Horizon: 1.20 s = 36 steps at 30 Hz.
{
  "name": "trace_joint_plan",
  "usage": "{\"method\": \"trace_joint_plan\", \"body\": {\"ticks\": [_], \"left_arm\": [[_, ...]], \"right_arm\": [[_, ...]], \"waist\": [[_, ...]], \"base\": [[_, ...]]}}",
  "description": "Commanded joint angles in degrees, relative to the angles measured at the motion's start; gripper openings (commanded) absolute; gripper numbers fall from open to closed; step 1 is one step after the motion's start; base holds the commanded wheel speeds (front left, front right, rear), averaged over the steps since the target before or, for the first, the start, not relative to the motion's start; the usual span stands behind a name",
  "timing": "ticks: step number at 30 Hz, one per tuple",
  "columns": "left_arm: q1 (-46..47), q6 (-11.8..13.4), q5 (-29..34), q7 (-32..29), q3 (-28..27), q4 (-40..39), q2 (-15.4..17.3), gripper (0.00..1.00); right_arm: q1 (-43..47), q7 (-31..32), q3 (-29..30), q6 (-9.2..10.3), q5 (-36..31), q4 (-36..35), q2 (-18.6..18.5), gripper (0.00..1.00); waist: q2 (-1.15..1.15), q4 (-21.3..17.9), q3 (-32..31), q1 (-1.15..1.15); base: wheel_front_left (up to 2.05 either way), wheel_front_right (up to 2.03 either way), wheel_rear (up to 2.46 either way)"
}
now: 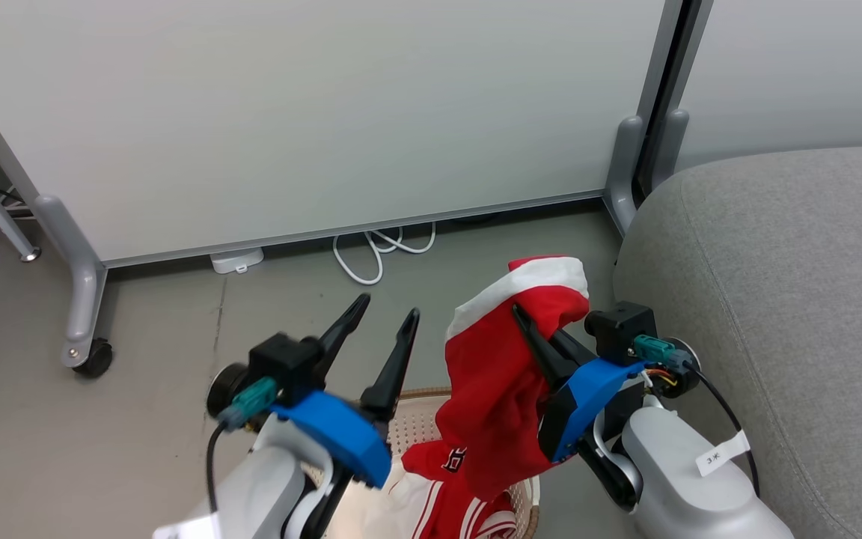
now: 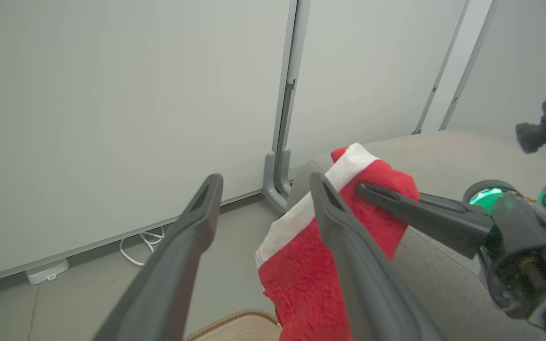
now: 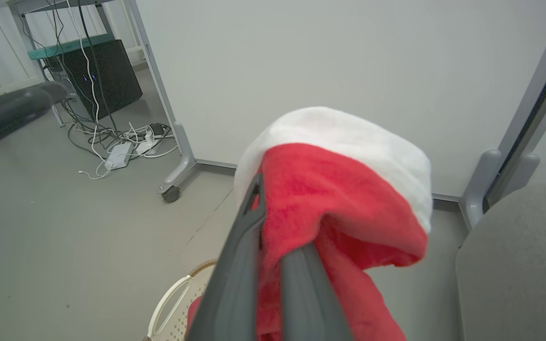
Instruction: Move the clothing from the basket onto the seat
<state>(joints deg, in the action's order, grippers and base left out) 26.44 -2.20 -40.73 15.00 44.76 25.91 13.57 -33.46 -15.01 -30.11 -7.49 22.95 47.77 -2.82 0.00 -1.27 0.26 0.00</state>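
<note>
In the head view the right gripper (image 1: pixel 530 328) has its two dark fingers pressed together on a fold of a red garment (image 1: pixel 498 389). It pinches the fold just under the white trim. The cloth drapes over the fingertips and hangs toward 6 o'clock, over the basket (image 1: pixel 417 419). The left gripper (image 1: pixel 390 305) stands at 9 o'clock of that garment, its fingers spread wide around nothing and apart from the cloth. The basket sits at the view's bottom edge between the two forearms, showing part of its brown rim and perforated wall. A second garment (image 1: pixel 453 513) with white stripes lies inside it. A small black-and-white patch shows where the two pieces meet, and which piece bears it cannot be told. The seat (image 1: pixel 775 299) takes the 3 o'clock side, its rounded grey edge just beside the right wrist. At 12 o'clock a white partition (image 1: pixel 326 112) closes the space, with a looped white cable (image 1: pixel 378 254) along its lower edge. A broad stretch of floor (image 1: pixel 102 449) runs toward 9 o'clock, as far as a castor foot (image 1: pixel 90 355). In the right wrist view the garment (image 3: pixel 349 189) caps the right gripper (image 3: pixel 273 246). There the seat's edge (image 3: pixel 514 265) lies at 4 o'clock and the basket's white handle (image 3: pixel 168 303) at 7 o'clock.
</note>
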Motion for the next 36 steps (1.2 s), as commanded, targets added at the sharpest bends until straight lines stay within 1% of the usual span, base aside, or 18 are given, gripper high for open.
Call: {"method": "trace_joint_plan", "body": {"ticks": [1, 6, 11, 15, 22, 28, 32, 36], "left_arm": [[-2.25, -0.65, 1.80, 0.26, -2.23, -1.37, 0.43, 1.00], [-8.91, -2.74, 7.27, 0.26, -8.43, -4.09, 0.00, 1.00], [-12.75, -4.44, 10.45, 0.26, -12.16, -3.81, -0.97, 1.00], [-14.11, -5.00, 12.78, 0.26, -14.19, -3.99, -2.07, 1.00], [-14.61, -5.39, 14.64, 0.27, -16.02, -3.61, -3.17, 1.00], [-14.29, -5.33, 14.29, 0.27, -15.51, -3.97, -3.15, 1.00], [-14.38, -5.33, 14.16, 0.27, -15.64, -4.08, -2.85, 1.00], [-13.76, -5.34, 14.27, 0.27, -15.91, -4.42, -2.65, 1.00]], "right_arm": [[1.05, -0.24, 0.08, -0.01, -0.34, -0.40, -0.12, 0.00], [1.35, -0.24, 0.04, -0.01, -0.46, -0.80, -0.12, 0.00], [1.55, -0.24, -0.17, -0.01, -0.25, -0.89, -0.12, 0.00], [1.58, -0.24, 0.06, -0.01, -0.03, -0.84, -0.12, 0.00], [1.32, -0.24, 0.27, -0.01, -0.20, -0.58, -0.12, 0.00], [1.30, -0.24, -0.04, -0.01, -0.07, -0.55, -0.12, 0.00], [1.58, -0.24, -0.41, -0.01, 0.30, -1.22, -0.12, 0.00], [1.01, -0.24, -0.26, -0.01, -0.01, -1.78, -0.12, 0.00]], "waist": [[0.00, -0.13, 0.00, 0.00], [0.00, -0.37, -0.02, 0.00], [0.00, -0.71, -0.03, 0.00], [0.00, -0.92, 0.07, 0.00], [0.00, -1.24, 0.28, 0.00], [0.00, -1.96, 0.43, 0.00], [0.00, -3.66, 0.66, 0.00], [0.00, -6.64, 1.24, 0.00]], "base": [[0.00, 0.00, 0.00], [0.00, 0.00, 0.00], [0.00, 0.00, 0.00], [0.00, 0.00, 0.00], [0.00, 0.00, 0.00], [0.00, 0.00, 0.00], [0.00, 0.00, 0.00], [0.00, 0.00, 0.00]]}}
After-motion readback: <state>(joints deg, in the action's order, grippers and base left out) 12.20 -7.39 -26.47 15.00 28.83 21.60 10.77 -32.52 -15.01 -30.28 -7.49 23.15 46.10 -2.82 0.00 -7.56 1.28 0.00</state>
